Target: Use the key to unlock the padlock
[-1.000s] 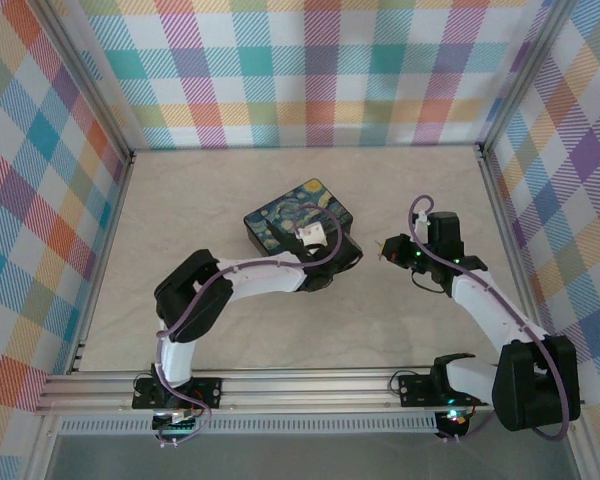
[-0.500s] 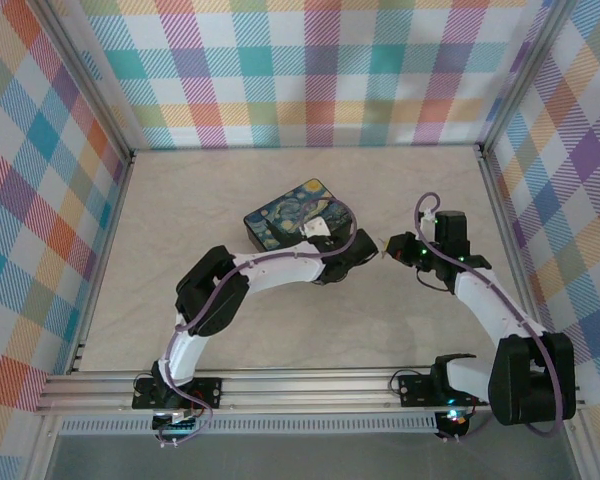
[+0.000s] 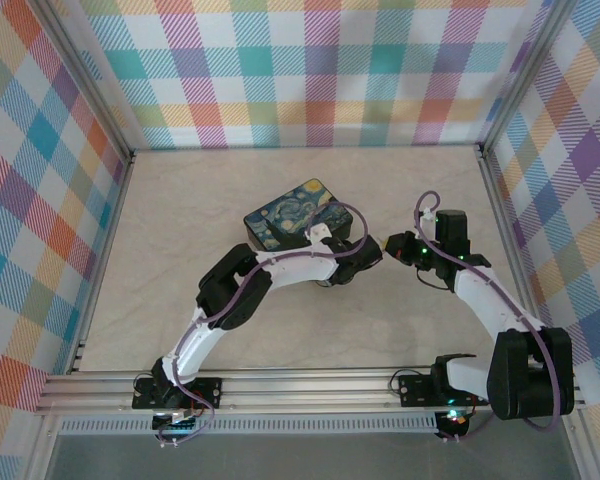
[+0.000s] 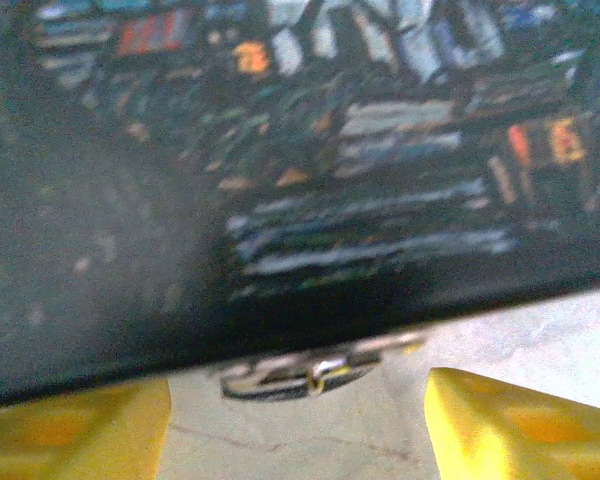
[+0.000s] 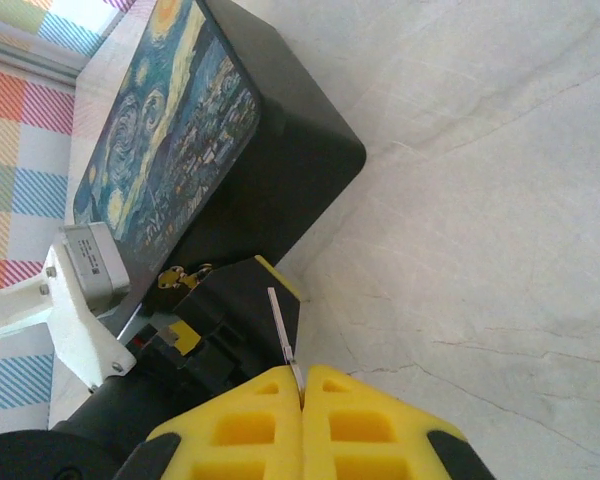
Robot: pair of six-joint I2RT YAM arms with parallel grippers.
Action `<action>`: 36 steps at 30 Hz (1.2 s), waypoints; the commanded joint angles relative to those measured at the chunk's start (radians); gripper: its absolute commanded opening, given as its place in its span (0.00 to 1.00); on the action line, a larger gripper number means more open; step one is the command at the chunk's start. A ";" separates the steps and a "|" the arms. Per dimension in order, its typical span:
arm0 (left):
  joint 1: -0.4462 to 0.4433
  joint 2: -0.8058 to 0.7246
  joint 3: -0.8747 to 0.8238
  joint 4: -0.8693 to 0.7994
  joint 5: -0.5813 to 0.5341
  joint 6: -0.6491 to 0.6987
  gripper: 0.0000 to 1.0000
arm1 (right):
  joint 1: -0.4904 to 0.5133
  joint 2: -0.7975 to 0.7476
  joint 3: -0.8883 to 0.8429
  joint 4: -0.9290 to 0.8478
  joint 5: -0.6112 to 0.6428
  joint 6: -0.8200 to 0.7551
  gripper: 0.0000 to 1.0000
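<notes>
The padlock (image 4: 315, 368) shows as a small blurred metal piece at the lower edge of the black box (image 4: 280, 200), just ahead of my left gripper (image 4: 295, 420). That gripper is open, its yellow fingertips (image 4: 520, 425) wide apart with nothing between them. In the right wrist view the padlock (image 5: 180, 275) sits by the box's side next to the left gripper's finger (image 5: 265, 300). My right gripper (image 5: 302, 385) is shut on the key (image 5: 283, 335), whose thin pale blade sticks out toward that finger. From above, the left gripper (image 3: 358, 262) and right gripper (image 3: 390, 250) are close together.
The black box with the swirly blue-yellow lid (image 3: 300, 215) lies mid-table, its near right corner beside both grippers. Checked walls and aluminium rails (image 3: 280, 385) enclose the pale table (image 3: 180, 200). The left arm stretches diagonally across the near middle.
The left arm has reached further right along the box's near side and its jaws have widened. The right gripper with the key has barely moved.
</notes>
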 commanded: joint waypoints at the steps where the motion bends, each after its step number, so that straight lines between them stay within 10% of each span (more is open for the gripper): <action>1: 0.015 0.025 0.015 -0.004 -0.051 0.009 0.67 | -0.009 0.014 -0.004 0.038 -0.036 -0.003 0.00; 22: 0.054 -0.032 -0.069 0.101 -0.038 0.122 0.29 | -0.001 -0.018 -0.050 0.045 -0.145 -0.038 0.00; 36: 0.156 -0.285 -0.298 0.189 0.329 0.416 0.12 | 0.122 -0.095 -0.121 0.022 -0.128 0.018 0.01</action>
